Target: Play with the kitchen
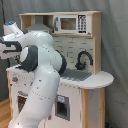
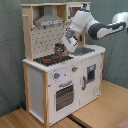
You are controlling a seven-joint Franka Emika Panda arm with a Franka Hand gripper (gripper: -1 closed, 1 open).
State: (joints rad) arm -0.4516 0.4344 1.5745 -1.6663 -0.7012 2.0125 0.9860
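The kitchen [image 2: 60, 75] is a tall white and light-wood toy with a black-red hob [image 2: 49, 59], a hood [image 2: 50, 21], a pegboard back [image 2: 52, 37], knobs [image 2: 56, 76] and an oven door [image 2: 64, 95]. The first exterior view shows its microwave [image 1: 70, 23], black faucet [image 1: 84, 59] and silver sink [image 1: 75, 75]. In the second exterior view my gripper [image 2: 61, 48] reaches in from the right, pointing down just above the back right of the hob. Something dark sits at its tip. In the first exterior view my own arm [image 1: 42, 75] hides the gripper.
The rounded countertop end [image 1: 102, 80] sticks out to the first exterior view's right. A grey curtain [image 2: 10, 50] hangs behind the kitchen. The kitchen stands on wooden flooring [image 2: 100, 110]. My arm's bulky white links fill the space before the kitchen's front in the first exterior view.
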